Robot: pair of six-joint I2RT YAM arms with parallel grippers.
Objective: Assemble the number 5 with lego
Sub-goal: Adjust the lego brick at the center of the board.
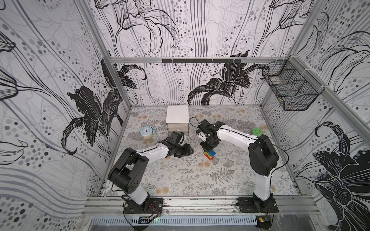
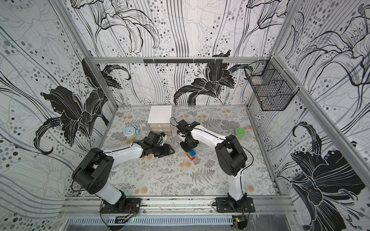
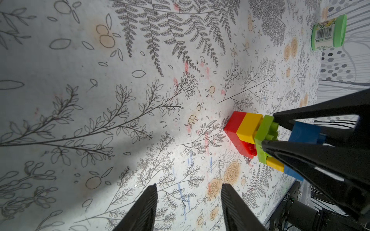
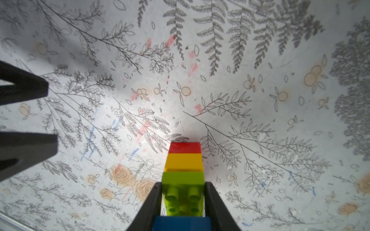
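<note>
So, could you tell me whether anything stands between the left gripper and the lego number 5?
Nothing visible does: only bare floral mat lies between the open left gripper and the lego number 5. The right gripper has its fingers on both sides of the green brick, so that part is taken.

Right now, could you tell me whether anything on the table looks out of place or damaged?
Only the table mat: faint red and blue streaks, like crayon marks, stain it around the lego stack. The stack itself stands on its red brick, the right gripper closed on its upper bricks. Nothing looks spilled or toppled.
</note>
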